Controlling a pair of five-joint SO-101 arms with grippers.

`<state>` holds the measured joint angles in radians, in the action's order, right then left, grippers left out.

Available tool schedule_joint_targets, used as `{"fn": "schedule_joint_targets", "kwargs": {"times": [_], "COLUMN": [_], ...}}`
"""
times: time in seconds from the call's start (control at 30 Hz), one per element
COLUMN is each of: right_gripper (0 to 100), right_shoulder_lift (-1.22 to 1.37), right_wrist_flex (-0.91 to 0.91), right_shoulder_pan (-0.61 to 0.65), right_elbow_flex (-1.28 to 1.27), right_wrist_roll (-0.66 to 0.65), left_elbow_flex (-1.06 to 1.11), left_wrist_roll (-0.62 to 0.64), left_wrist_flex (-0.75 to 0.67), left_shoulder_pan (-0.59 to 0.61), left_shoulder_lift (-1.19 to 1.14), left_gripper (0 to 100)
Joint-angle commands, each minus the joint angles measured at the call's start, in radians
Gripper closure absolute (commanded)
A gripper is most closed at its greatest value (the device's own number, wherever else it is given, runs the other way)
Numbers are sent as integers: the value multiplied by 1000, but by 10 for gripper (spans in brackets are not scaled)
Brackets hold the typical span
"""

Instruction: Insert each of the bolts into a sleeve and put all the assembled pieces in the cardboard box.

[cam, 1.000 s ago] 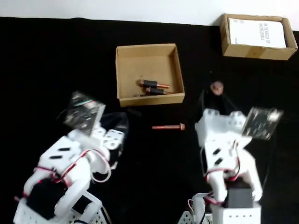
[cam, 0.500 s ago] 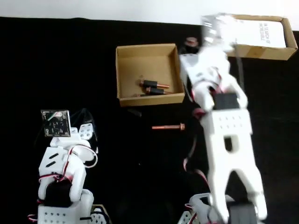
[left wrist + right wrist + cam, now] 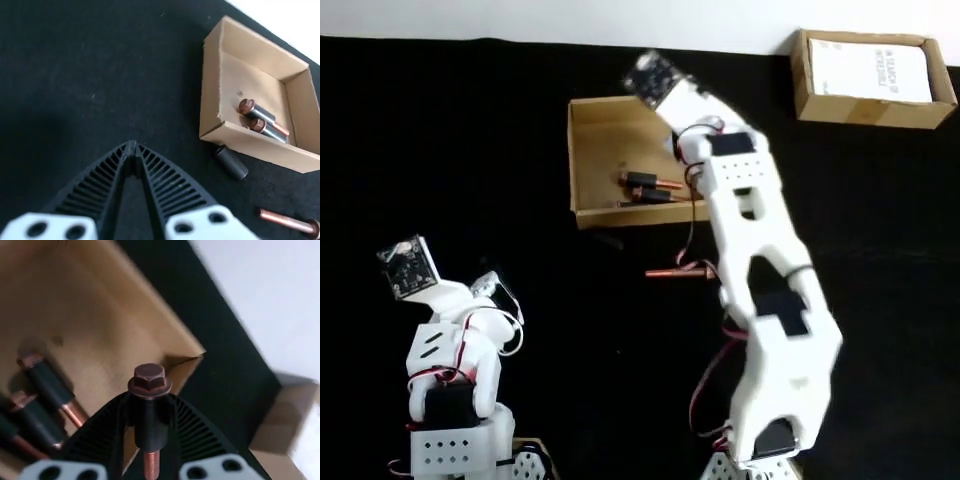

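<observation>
Over the table, the high view shows the right arm [image 3: 750, 230] stretched across to the cardboard box [image 3: 610, 140], where three assembled pieces [image 3: 650, 187] lie; a bare bolt [image 3: 672, 271] and a loose sleeve [image 3: 608, 241] rest on the black cloth [image 3: 470, 120] just outside its near wall. Left wrist view: the left gripper [image 3: 132, 149] has its jaws pressed together on nothing, well apart from the box. Right wrist view: the right gripper [image 3: 148, 402] pinches a sleeved bolt [image 3: 149, 381], head protruding past the fingertips, above the box interior.
</observation>
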<state>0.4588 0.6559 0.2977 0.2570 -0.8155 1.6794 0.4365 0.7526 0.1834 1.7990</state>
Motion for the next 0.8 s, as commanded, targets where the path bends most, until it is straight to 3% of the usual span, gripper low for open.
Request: {"fn": "schedule_joint_targets", "kwargs": {"times": [0.0, 0.23, 0.4, 0.57, 0.77], "right_gripper": [991, 991, 991, 933, 839], "right_shoulder_lift": [145, 415, 446, 427, 288], "right_wrist_flex": [-24, -18, -4, 272, 650], "right_shoulder_pan": [25, 94, 125, 124, 160], "right_elbow_flex": [183, 453, 483, 507, 610], "right_wrist_roll": [-63, -61, -61, -52, 203], "left_elbow_flex": [18, 18, 18, 18, 18], "left_wrist_roll": [15, 9, 9, 9, 9], "left_wrist_flex": [6, -5, -5, -5, -5], "left_shoulder_pan": [7, 4, 1, 1, 1], "left_shoulder_lift": [5, 5, 5, 5, 5], "left_gripper": [988, 987, 987, 987, 987]}}
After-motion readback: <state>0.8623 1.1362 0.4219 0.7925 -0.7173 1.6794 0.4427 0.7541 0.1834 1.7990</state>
